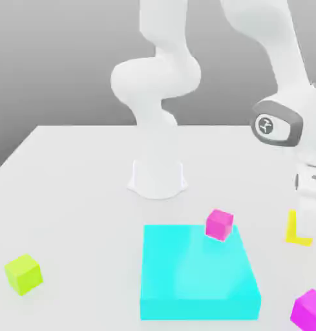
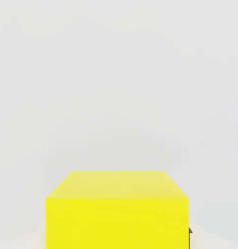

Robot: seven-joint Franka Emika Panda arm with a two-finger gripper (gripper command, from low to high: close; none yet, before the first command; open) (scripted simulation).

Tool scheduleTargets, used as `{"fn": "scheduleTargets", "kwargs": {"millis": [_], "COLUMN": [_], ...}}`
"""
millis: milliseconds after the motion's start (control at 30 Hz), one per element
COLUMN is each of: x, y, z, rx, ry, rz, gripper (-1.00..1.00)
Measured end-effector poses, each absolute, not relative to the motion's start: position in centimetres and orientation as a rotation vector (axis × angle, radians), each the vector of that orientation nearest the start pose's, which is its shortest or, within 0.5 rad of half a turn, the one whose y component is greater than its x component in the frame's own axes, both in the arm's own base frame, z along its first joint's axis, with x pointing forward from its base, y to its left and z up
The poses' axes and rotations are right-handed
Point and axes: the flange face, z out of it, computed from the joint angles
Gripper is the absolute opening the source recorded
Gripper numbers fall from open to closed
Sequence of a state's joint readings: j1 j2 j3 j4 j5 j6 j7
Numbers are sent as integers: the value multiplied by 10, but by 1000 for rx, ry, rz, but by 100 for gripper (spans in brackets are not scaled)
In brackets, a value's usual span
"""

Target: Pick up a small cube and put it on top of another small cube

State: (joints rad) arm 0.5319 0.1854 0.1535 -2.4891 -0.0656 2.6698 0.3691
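Note:
The small cube (image 1: 291,227) is plain yellow and sits at the exterior view's right, partly covered by a white finger. My gripper (image 1: 305,223) is down around it. In the hand view the small cube (image 2: 116,209) looms very close, and a dark finger pad (image 2: 190,232) presses against its side. The gripper is shut on this cube. I cannot tell whether the cube rests on the white table (image 1: 76,194) or hangs just above it.
A large flat cyan block (image 1: 199,275) lies in the front middle with a magenta cube (image 1: 219,224) on its far right corner. Another magenta cube (image 1: 310,309) is at the front right, a lime cube (image 1: 23,273) at the front left. The arm's base (image 1: 157,178) stands behind.

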Motion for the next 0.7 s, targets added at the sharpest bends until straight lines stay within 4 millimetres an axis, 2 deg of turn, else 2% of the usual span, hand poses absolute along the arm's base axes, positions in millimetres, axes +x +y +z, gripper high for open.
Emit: {"fn": "scheduleTargets", "kwargs": {"millis": [233,333,367,533,567,633,700], "x": [464,476,476,476,476,477,477], "y": [285,281,281,281,281,281,281], "z": [242,208,193,193,186,201,229], "rx": [-3126,-3129,-3129,-3129,-3129,-3130,-3130], "ry": [-306,-275,-273,-273,-272,-271,-271], "rz": [3,2,2,2,1,0,0], "gripper": [-100,-100,100,100,100,100,100]}}
